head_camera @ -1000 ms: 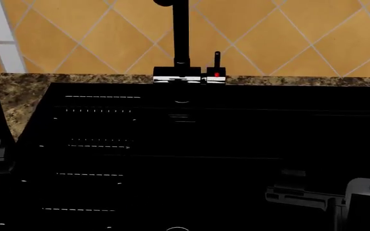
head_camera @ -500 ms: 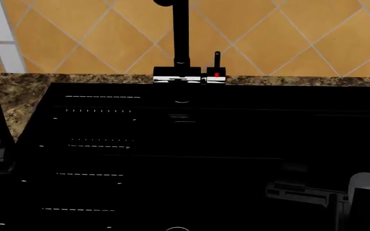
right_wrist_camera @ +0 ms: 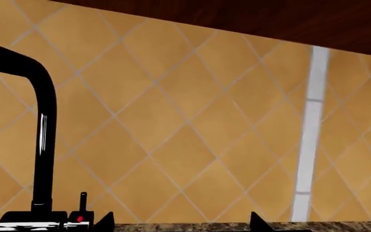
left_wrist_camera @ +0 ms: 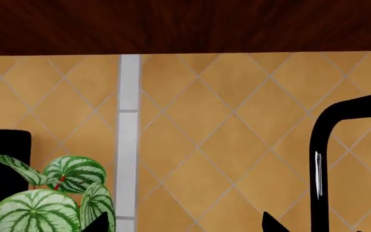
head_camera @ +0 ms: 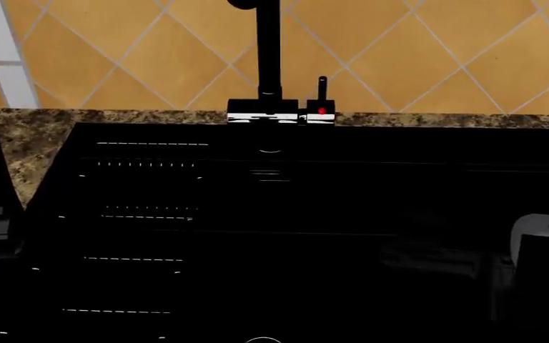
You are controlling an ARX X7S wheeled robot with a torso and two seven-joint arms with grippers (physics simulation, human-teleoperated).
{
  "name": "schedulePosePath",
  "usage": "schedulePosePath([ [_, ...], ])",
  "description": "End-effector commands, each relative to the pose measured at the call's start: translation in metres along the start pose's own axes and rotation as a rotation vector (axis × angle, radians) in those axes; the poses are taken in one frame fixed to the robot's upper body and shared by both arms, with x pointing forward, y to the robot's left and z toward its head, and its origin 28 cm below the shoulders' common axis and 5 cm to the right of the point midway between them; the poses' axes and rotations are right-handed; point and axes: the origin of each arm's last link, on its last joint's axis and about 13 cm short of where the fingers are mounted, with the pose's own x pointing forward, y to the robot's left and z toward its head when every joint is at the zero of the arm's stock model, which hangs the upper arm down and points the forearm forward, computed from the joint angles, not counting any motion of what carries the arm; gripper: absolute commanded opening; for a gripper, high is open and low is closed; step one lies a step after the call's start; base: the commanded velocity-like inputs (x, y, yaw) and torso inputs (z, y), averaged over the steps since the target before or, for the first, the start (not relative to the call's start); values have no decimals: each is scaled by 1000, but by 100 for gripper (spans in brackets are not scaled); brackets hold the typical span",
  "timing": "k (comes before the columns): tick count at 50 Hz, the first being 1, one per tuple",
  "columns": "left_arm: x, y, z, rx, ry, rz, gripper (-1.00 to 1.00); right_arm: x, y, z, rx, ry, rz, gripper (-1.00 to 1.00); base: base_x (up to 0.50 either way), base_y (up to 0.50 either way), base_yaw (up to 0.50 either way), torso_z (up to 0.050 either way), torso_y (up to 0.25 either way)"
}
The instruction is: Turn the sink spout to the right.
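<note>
One sink spout [head_camera: 269,50], top cut off, behind one sink [head_camera: 284,236]. Left gripper [left_wrist_camera: 182,224] fingers stood apart; right gripper [right_wrist_camera: 182,222] likewise, dim over basin.

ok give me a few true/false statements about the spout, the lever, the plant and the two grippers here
1. The sink spout stands upright on a shiny black base. True.
2. The right gripper is clamped on the spout. False: its fingertips are apart with only tiled wall between them, and the spout is off to one side.
3. The short lever with a red dot stands beside the spout on the same base. True.
4. A potted plant sits inside the sink. False: the striped-leaf plant shows only in the left wrist view, against the tiled wall.
5. The left gripper holds the lever. False: nothing is between its fingertips.
</note>
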Motion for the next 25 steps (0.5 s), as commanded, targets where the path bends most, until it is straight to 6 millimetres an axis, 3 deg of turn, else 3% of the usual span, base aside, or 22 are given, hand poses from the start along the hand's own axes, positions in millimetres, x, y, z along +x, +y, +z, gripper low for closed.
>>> schedulePosePath([
  [1,0,1,0,-8,-3,1,100,-1,7,14,3,-7,30,100,0,0,0,0,0],
  [25,-2,-2,-8,-9,16,-4,100,8,36,45,57,-64,169,100,0,0,0,0,0],
])
